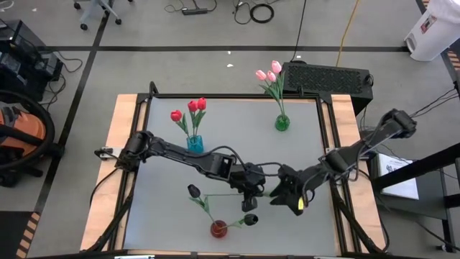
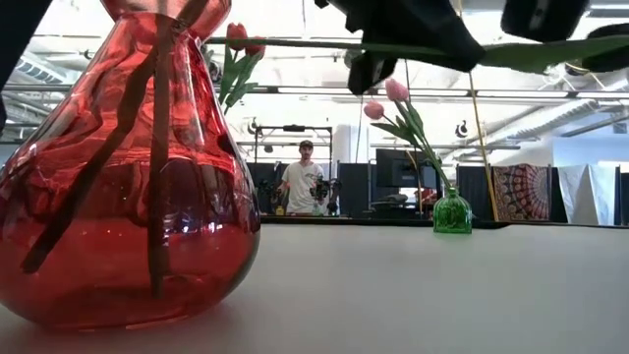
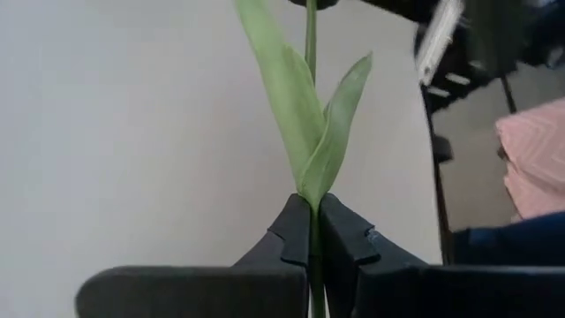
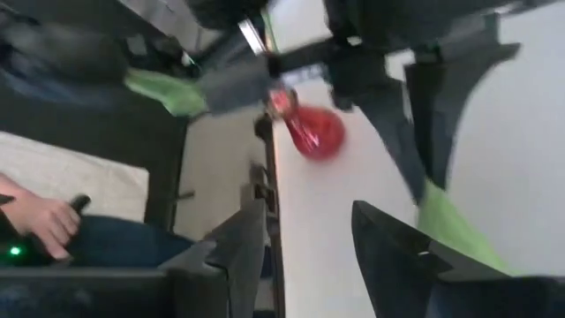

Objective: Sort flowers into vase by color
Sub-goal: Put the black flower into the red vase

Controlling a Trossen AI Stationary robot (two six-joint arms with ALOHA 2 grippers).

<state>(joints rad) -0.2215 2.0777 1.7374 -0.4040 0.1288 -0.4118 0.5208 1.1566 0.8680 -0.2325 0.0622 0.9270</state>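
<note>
The left gripper (image 3: 311, 231) was clamped on a black tulip's stem (image 3: 311, 35) above the table (image 1: 302, 144). The right gripper (image 1: 277, 193) stood parted beside it, holding nothing.

Black tulip (image 1: 194, 191) held level by its stem above the table.

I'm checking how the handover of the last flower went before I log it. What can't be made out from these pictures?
- High view: the head of the stem pinched in the left claw is too small to tell apart.
- Left wrist view: that stem's head is cut off by the frame edge.
- Right wrist view: blurred; whether the open right claw touches the stem is unclear.
- Low view: the red vase fills the foreground, hiding the table behind it.
</note>
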